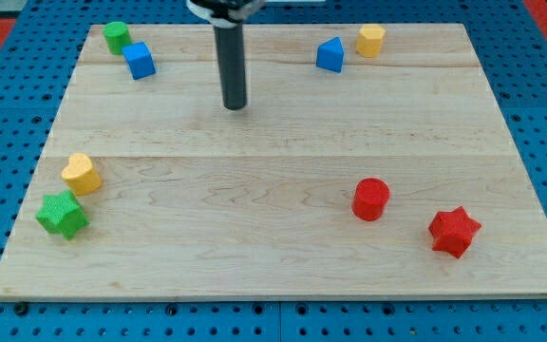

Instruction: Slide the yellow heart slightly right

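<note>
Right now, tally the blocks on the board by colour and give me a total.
Green: 2, the green cylinder-like block and the green star
Blue: 2, the blue cube and the blue triangular block
Yellow: 2, the yellow heart and the yellow pentagon-like block
Red: 2, the red cylinder and the red star
Total: 8

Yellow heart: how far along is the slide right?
Done: nothing visible yet. The yellow heart sits near the board's left edge, just above the green star, apparently touching it. In hand: my tip is in the upper middle of the board, well up and right of the heart, touching no block. Left: get the tip to the heart's left side, then push it slightly right.
</note>
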